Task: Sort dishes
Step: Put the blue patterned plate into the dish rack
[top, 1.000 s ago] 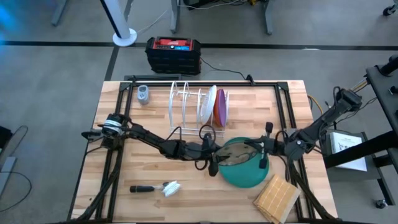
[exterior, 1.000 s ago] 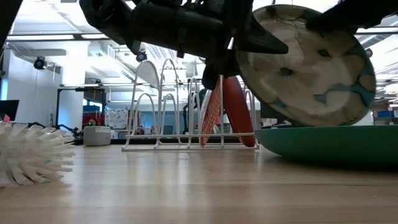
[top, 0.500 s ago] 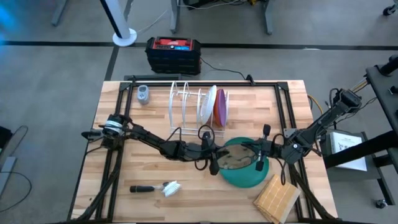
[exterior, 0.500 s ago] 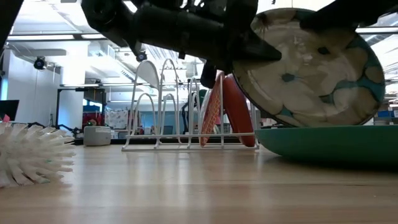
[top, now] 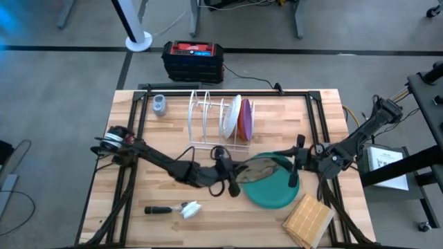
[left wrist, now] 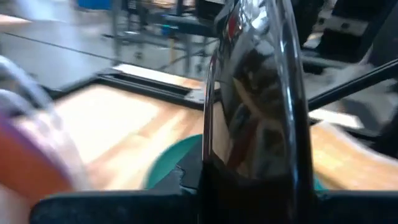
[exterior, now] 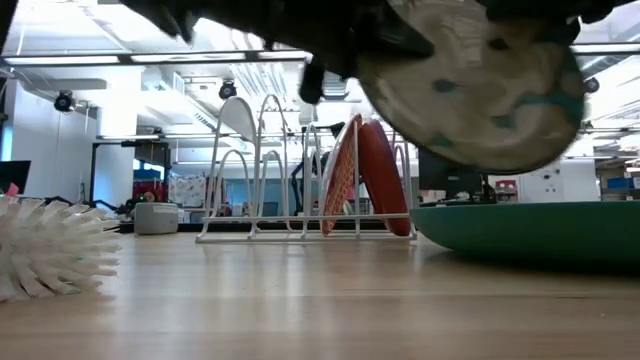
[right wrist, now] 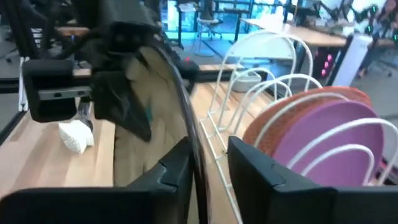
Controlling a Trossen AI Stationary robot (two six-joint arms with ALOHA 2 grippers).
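The brownish speckled plate point(top: 259, 169) hangs tilted over the larger teal plate point(top: 273, 192), which lies flat on the table. My left gripper point(top: 232, 176) is shut on the speckled plate's left rim. My right gripper point(top: 294, 169) is open at the plate's right rim, one finger point(right wrist: 171, 174) on each side of it. The purple plate point(top: 234, 116) and the orange plate point(top: 246, 119) stand on edge in the white wire rack point(top: 208, 121). My left gripper pinches the speckled plate's rim point(left wrist: 249, 165) between its two fingers, at the edge toward the table's left. The fingers come about level from the table's left. The plate point(exterior: 470, 90) is lifted clear of the teal plate point(exterior: 530, 235) and tilted. My right gripper stands astride the opposite rim point(right wrist: 194, 155), with a gap showing beside one finger; whether the other finger touches, I cannot tell.
A dish brush point(top: 181, 208) lies near the front left. A folded checked cloth lies at the front right corner. A small grey device point(top: 160, 105) stands at the back left. A black and red box point(top: 192, 59) is on the floor beyond the table.
The speckled plate has risen farther above the teal plate and shifted a little toward the table's left, tipping as it went. My left arm has swung its elbow toward the near edge while keeping hold of the plate.
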